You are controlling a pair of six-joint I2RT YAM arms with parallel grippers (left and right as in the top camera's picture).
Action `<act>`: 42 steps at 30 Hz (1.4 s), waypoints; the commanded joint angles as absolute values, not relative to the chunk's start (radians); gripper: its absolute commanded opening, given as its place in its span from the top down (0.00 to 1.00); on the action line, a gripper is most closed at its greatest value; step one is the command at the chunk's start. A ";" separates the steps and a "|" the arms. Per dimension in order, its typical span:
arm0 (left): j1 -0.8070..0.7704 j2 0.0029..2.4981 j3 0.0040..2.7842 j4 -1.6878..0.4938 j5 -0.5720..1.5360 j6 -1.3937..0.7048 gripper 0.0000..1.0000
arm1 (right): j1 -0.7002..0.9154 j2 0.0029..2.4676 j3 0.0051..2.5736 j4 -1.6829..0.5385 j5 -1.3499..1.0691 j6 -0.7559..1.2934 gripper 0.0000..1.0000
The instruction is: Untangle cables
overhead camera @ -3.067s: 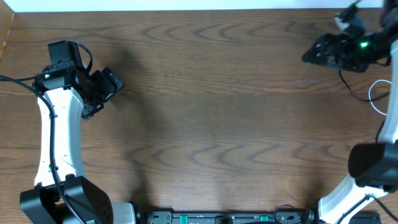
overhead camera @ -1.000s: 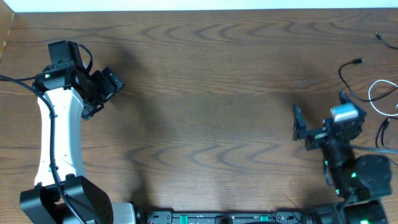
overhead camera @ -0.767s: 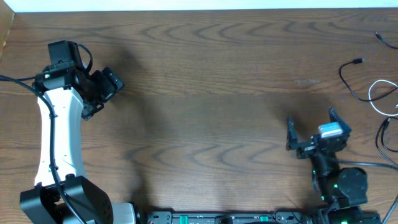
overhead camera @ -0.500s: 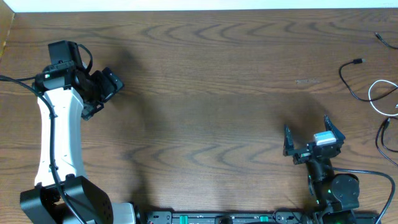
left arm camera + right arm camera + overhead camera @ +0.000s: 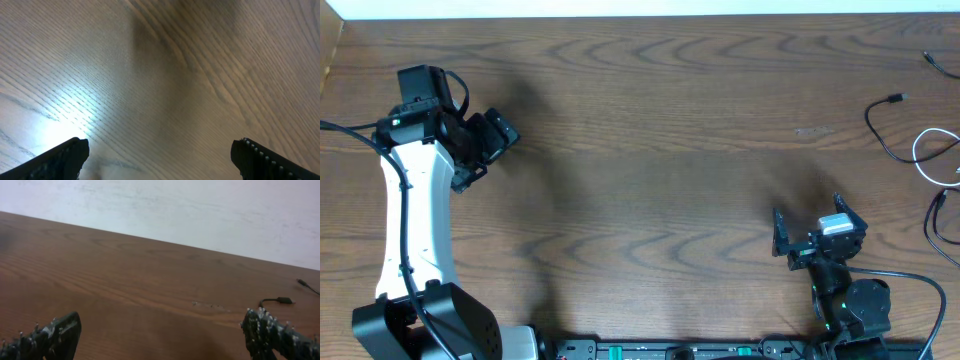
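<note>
The cables lie spread apart at the table's far right edge in the overhead view: a black cable [image 5: 869, 120] with a plug, a white cable [image 5: 917, 150] in a loop, and another black cable [image 5: 929, 215] below it. My right gripper [image 5: 810, 224] is open and empty at the front right, well left of the cables. In the right wrist view the gripper [image 5: 162, 337] is open, with a black plug [image 5: 283, 300] far ahead on the right. My left gripper [image 5: 492, 152] is at the far left; in its wrist view [image 5: 160, 160] it is open over bare wood.
The wooden table [image 5: 650, 150] fills the view. A small black plug end [image 5: 927, 58] lies at the far right back corner. A pale wall [image 5: 175, 205] rises behind the table's back edge.
My right arm has drawn back from the back right corner to the front right, with the cables lying on the table. The left arm has not moved.
</note>
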State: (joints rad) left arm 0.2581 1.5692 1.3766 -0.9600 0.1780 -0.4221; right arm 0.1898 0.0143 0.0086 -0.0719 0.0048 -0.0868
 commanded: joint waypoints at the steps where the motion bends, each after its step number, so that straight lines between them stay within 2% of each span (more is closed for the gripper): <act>1: 0.257 1.570 1.372 -0.959 0.172 -0.424 0.04 | 0.196 0.006 0.006 -0.075 0.017 -0.072 0.01; 36: 0.257 1.540 1.372 -0.959 0.171 -0.423 0.04 | 0.196 0.006 0.006 -0.075 0.017 -0.072 0.01; 42: 0.256 1.484 1.362 -0.934 0.084 -0.419 0.04 | 0.196 0.006 0.006 -0.075 0.017 -0.072 0.01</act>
State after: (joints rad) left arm 0.2581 1.5459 1.3758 -0.9565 0.1452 -0.4221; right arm 0.1898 0.0143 0.0086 -0.0719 0.0051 -0.0841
